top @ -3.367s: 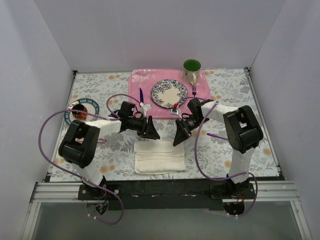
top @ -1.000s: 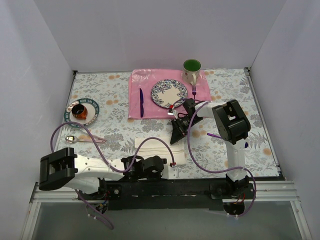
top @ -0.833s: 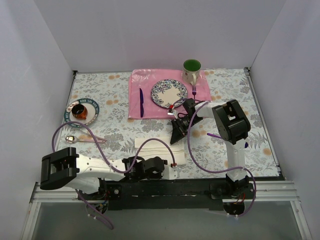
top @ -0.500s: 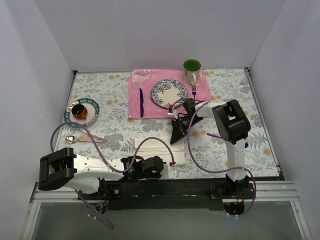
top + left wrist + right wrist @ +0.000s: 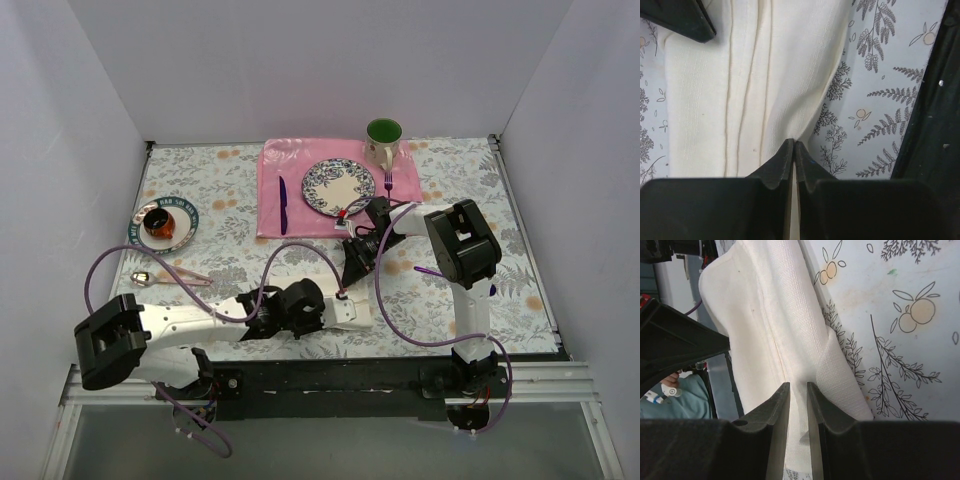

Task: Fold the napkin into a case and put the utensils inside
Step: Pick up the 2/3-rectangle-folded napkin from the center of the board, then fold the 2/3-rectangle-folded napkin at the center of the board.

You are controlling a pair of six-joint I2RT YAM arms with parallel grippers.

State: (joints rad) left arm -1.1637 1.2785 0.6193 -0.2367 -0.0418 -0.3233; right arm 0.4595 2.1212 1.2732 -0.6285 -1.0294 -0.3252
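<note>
- Far left on the floral-printed worktop [image 5: 225, 180], a shiny iridescent spoon with a silver bowl [image 5: 150, 279] lies flat, well apart from the cloth. Behind it sits a teal-rimmed saucer [image 5: 163, 222] with something brown on it.
- My left end effector [image 5: 791, 142] sits low near the worktop's front edge. Its fingers are pressed together, with a thin sliver of cream cloth pinched between them.
- The plain cream-white cloth napkin [image 5: 755, 75] lies on the worktop between my two end effectors, folded into a long band with lengthwise creases. Its near edge puckers up to my left fingertips.
- My right end effector [image 5: 796, 385] is at the band's far side, its fingers only a narrow way apart and pressing on the napkin.
- Farther back, a pink rectangular placemat [image 5: 300, 170] carries a patterned round plate [image 5: 338, 186]. A dark purple knife [image 5: 282, 200] lies to the plate's left and a dark purple fork [image 5: 388, 183] to its right. A green mug [image 5: 383, 140] stands at the mat's back right corner.
- Beside my right arm lies a thin purple piece [image 5: 432, 270] — what kind, I cannot tell.
</note>
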